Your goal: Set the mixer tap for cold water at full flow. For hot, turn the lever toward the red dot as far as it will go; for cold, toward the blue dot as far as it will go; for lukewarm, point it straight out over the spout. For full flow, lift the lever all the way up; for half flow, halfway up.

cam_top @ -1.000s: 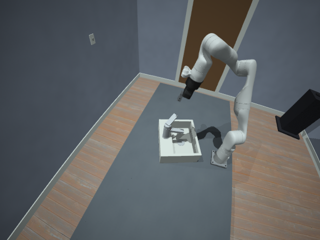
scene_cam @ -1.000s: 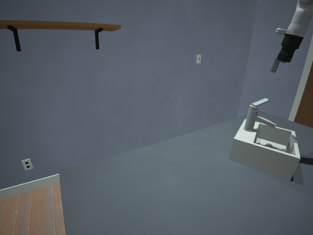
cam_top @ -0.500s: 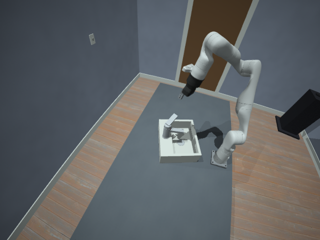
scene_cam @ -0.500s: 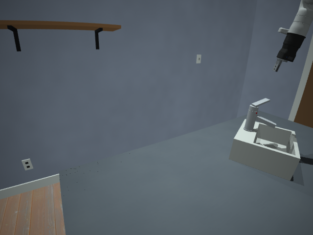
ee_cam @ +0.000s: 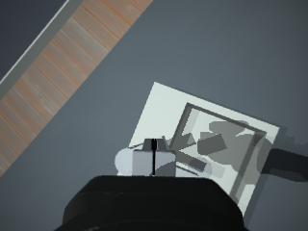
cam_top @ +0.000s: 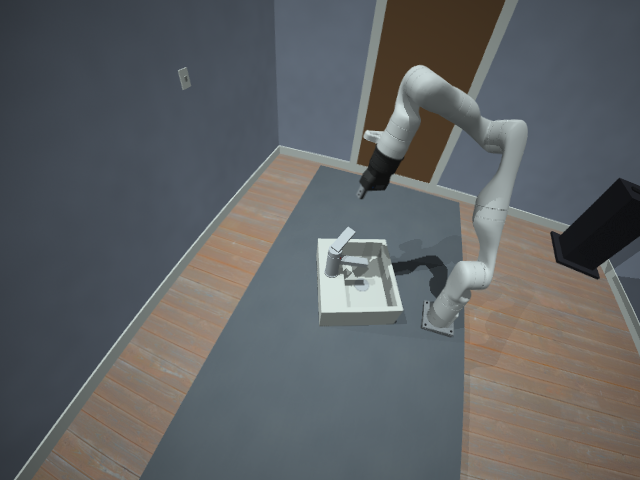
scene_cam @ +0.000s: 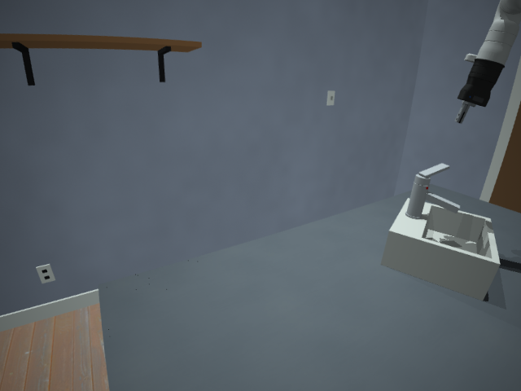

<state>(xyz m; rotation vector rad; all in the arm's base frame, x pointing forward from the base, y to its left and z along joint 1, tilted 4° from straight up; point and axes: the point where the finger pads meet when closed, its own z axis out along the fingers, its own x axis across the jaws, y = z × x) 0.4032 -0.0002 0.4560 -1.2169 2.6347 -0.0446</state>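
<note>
One lever [cam_top: 343, 239] sits well below the closed tool [cam_top: 360, 194].

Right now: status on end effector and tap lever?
End effector shut, empty, high above tap. Lever raised, untouched, swung off the spout line. Nothing between them.

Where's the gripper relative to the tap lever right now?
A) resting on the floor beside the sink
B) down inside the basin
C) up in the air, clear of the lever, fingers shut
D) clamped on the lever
C: the gripper hangs well above the lever with open air between them, fingers pressed together on nothing.
</note>
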